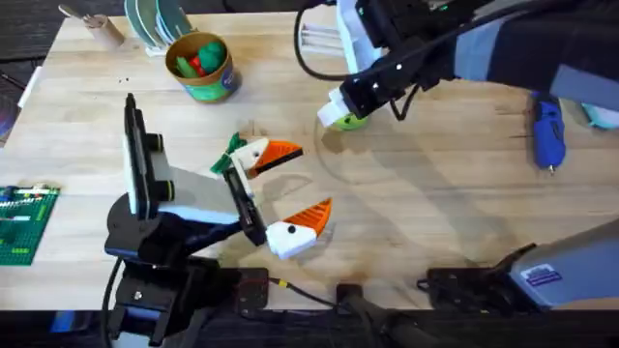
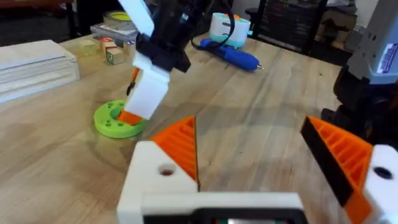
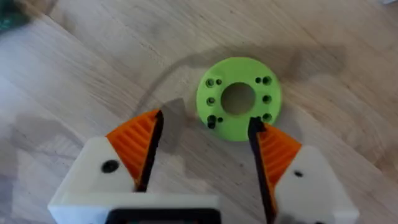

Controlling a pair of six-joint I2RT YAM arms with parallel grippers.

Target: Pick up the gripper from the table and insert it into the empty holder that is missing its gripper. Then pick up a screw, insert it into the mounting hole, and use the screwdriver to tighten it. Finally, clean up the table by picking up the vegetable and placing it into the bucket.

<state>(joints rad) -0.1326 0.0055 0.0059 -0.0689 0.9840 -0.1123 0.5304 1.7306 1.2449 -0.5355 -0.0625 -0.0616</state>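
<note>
My right gripper (image 3: 205, 124) hangs open just over a round green disc with holes (image 3: 238, 99), one orange pad touching the disc's rim. From overhead the disc (image 1: 350, 121) lies at the table's middle back, under that gripper (image 1: 340, 108). My left gripper (image 1: 296, 186) stands open and empty near the table's middle. A small green piece (image 1: 232, 148) lies by its far finger; I cannot tell if it is the vegetable. The blue screwdriver (image 1: 547, 135) lies at the right. The bucket (image 1: 201, 66) holds green and red toys. The loose gripper and holder are out of view; a black screw stands in one of the disc's holes.
A green studded baseplate (image 1: 24, 222) sits at the left edge. Stacked plates (image 1: 160, 21) stand behind the bucket. In the left wrist view, wooden blocks (image 2: 112, 53) stand to the left of the screwdriver and a white-and-teal object (image 2: 229, 30) beyond it.
</note>
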